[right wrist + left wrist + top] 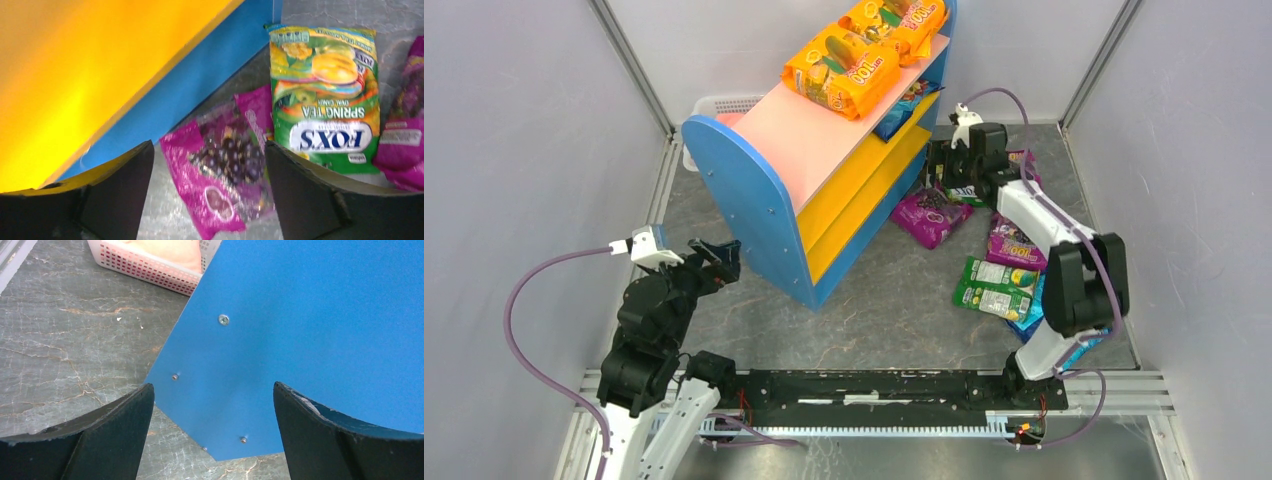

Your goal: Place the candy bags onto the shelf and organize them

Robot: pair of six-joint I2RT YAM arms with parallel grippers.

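A grey marbled table (pixel 894 310) sits boxed in by pale walls. Toward the back stands the shelf (pixel 809 135), set at an angle, with blue side panels, a pink top board and yellow inner boards. Two orange candy bags (pixel 841 70) lie on the pink top, the nearer one reaching the board's front edge. A blue bag (pixel 906 108) rests on the upper yellow board. A white slatted basket (pixel 724 103) shows behind the shelf.

The remaining bags lie loose on the table to the right of the shelf. The right gripper (pixel 209 150) hovers over them with its jaws spread and nothing between them. Directly below it is a purple bag (pixel 225 165), its corner meeting a green bag (pixel 325 100), with a second purple bag (pixel 405 140) just beside that. The shelf's blue base is close on the gripper's other side.

The left gripper (pixel 213 386) hangs just beside the shelf's near blue panel, jaws also spread and empty.

Likely risks – because the purple and green bags touch, a closing pinch could catch both, or slide off the glossy film. A finger lowered this near the shelf base could knock it, and a nudge from the left gripper could do the same – either jolt might tip the orange bag off the top edge
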